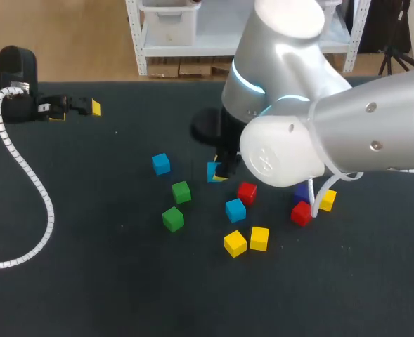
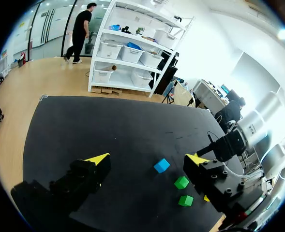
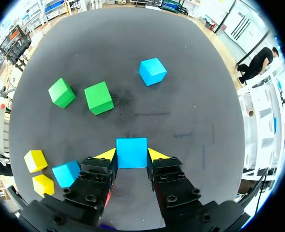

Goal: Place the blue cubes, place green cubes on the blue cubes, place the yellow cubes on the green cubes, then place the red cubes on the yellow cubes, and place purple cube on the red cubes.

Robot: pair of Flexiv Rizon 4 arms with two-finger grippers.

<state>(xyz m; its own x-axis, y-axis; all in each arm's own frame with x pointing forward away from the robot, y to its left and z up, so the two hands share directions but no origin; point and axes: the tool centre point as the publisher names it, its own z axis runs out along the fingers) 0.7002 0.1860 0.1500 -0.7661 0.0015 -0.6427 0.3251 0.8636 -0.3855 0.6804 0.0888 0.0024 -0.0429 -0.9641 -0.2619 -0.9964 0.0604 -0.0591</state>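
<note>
Closest in, our right gripper (image 3: 131,155) is clenched on the held blue cube (image 3: 131,149), one yellow tip flat against each side face; we cannot tell whether the cube is resting on the table (image 3: 190,121) or just above it. We judge this to be the first step, laying the blue base, so the grip should stay square and the cube should go down flat, faces parallel to the neighbour we want it to join, with no twist on release. Just beside the right fingers lies the second blue cube (image 3: 67,173), with two yellow cubes (image 3: 36,160) past it; we should keep the fingers from brushing them. Ahead sit two green cubes (image 3: 99,97) side by side, and further on the far blue cube (image 3: 152,71), alone on open cloth, which looks the easier place to build. The red cubes (image 1: 247,192) and the half-hidden purple cube (image 1: 301,191) lie under our right arm. Farthest off, our left gripper (image 2: 147,158) hangs at the table's edge, spread wide and holding nothing.
</note>
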